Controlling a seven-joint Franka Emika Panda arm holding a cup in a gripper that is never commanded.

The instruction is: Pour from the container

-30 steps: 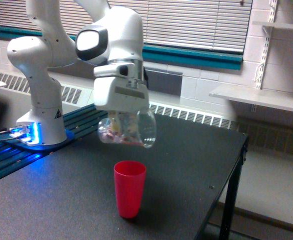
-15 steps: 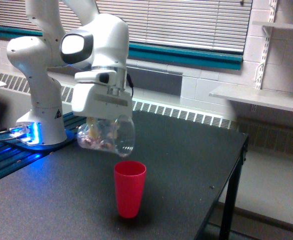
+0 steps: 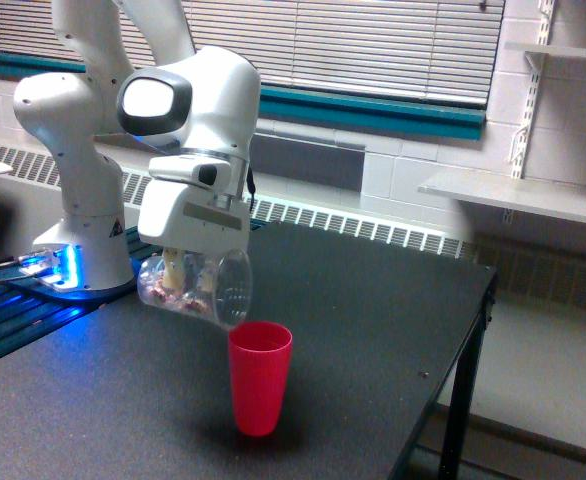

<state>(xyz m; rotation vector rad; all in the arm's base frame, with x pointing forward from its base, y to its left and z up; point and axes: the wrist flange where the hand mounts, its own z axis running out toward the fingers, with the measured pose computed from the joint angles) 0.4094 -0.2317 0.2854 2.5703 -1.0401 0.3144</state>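
Observation:
The container [image 3: 201, 288], a clear plastic cup, lies almost on its side in the air, its open mouth turned to the exterior view's right and slightly down. Small reddish-white bits rest inside it, toward its closed end. My gripper [image 3: 186, 270] is shut on the container from above; the white hand hides most of the fingers. A red cup [image 3: 259, 376] stands upright on the black table [image 3: 373, 330], just below and to the right of the container's mouth. The lower rim of the mouth is close above the red cup's near-left rim.
The arm's white base [image 3: 81, 245] stands at the table's back left on a blue-lit plate. The table's right edge [image 3: 483, 300] drops to the floor. A wall shelf [image 3: 518, 195] juts out at the right, and a radiator runs behind.
The gripper carried the container to the exterior view's left, nearer the red cup's rim, and tipped it further onto its side. The red cup stayed put.

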